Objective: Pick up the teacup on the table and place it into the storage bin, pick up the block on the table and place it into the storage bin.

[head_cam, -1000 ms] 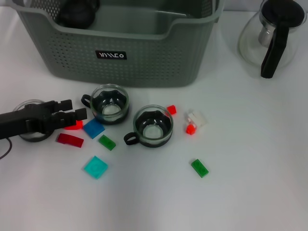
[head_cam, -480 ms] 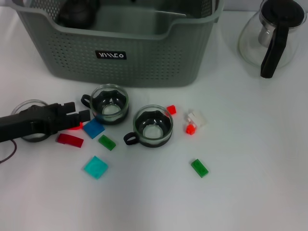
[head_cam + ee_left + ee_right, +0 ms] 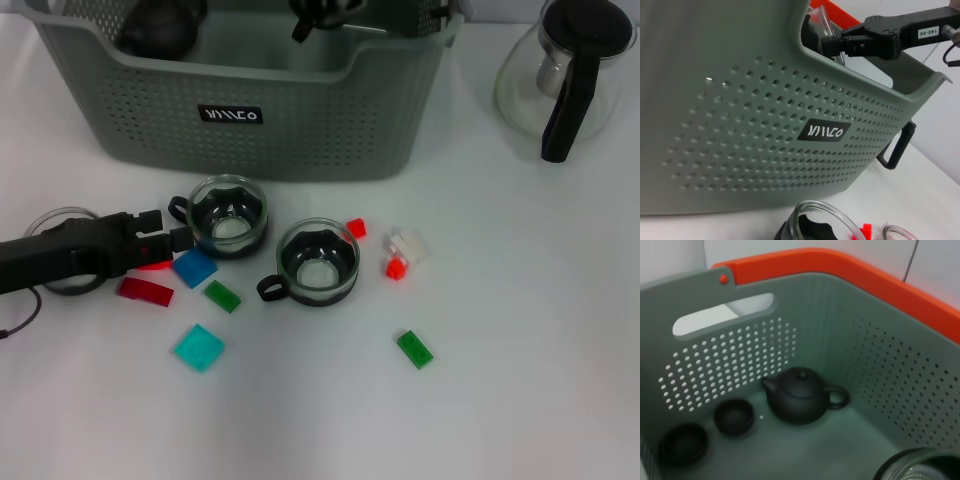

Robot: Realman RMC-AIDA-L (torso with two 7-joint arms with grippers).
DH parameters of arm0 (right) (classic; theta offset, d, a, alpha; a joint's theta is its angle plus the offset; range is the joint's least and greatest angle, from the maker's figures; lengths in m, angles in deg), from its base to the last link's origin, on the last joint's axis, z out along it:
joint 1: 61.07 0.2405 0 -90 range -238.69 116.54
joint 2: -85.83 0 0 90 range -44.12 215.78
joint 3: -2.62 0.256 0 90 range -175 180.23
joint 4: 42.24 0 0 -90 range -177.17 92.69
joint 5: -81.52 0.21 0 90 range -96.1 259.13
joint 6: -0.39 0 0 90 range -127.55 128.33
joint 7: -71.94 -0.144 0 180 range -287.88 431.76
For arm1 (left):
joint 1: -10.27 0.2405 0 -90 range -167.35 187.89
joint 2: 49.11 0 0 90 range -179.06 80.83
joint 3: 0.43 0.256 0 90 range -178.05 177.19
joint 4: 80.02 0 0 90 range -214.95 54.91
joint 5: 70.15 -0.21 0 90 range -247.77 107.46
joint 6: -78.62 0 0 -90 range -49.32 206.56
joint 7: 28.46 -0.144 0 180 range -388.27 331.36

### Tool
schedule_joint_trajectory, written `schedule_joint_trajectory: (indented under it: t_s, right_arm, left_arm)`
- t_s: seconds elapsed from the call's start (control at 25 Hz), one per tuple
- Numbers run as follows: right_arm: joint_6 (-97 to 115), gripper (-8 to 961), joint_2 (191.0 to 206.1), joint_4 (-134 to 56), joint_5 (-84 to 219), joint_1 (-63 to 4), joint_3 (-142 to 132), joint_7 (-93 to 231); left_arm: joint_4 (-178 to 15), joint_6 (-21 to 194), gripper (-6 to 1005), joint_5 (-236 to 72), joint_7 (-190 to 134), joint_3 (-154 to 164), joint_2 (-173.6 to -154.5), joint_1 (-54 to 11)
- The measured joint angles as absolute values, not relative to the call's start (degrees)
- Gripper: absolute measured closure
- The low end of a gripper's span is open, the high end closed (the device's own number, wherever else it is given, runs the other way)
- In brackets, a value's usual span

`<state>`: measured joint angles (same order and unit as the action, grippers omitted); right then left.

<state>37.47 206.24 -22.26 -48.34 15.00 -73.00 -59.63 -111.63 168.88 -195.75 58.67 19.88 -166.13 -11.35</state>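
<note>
1. we're over the table: the left gripper [image 3: 172, 230] sits low, its arm reaching in from the robot's left and lying along the table's width.
2. that gripper is spread open.
3. a red block [image 3: 152, 264] lies just beside it, on the side nearer the robot, partly tucked under the black body.
4. a blue block [image 3: 195, 267] sits just past the red one, and a teacup [image 3: 228, 215] stands just beyond the gripper's tip, handle turned towards it.
5. a second cup [image 3: 318, 262] stands farther right, well apart from the tip.
6. up top, the right gripper [image 3: 840, 42] hangs over the bin [image 3: 300, 130], and we judge it's pinching a glass cup [image 3: 915, 467] above the bin floor, where a dark teapot [image 3: 800, 397] sits.
7. our read: the right arm is at the drop. the left arm is by far the nearer one to the red block and the teacup.
8. for the block, the move is short, back towards the robot's side and down. for the teacup, it runs straight along the arm's own line.
</note>
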Motion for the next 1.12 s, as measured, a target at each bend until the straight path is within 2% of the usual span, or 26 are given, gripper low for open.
schedule_joint_trajectory:
  t_s: [0.68,0.8,0.92,1.0,1.12]
  right_arm:
    - [38.0,781,206.08,-21.9,-50.7,14.6,-72.5,-62.7]
    - [38.9,683,206.03,-16.5,-49.6,12.0,-70.0,-62.1]
    - [41.6,586,206.25,-3.2,-41.2,4.0,-67.6,-57.4]
    - [45.8,335,205.97,4.1,-29.9,-1.7,-67.0,-50.7]
    - [55.8,319,205.21,9.2,-12.4,-8.4,-64.0,-40.6]
  left_arm:
    - [-111.7,168.8,222,-195.8,58.9,19.9,-166.15,-11.3]
    - [-111.7,168.8,222,-195.7,58.9,19.8,-166.19,-11.2]
    - [-111.7,169.2,222,-195.5,58.9,19.5,-166.17,-11.0]
    - [-111.7,169.4,222,-195.5,58.9,19.5,-166.13,-10.9]
    - [-111.7,169.3,222,-195.4,59.0,19.4,-166.11,-10.8]
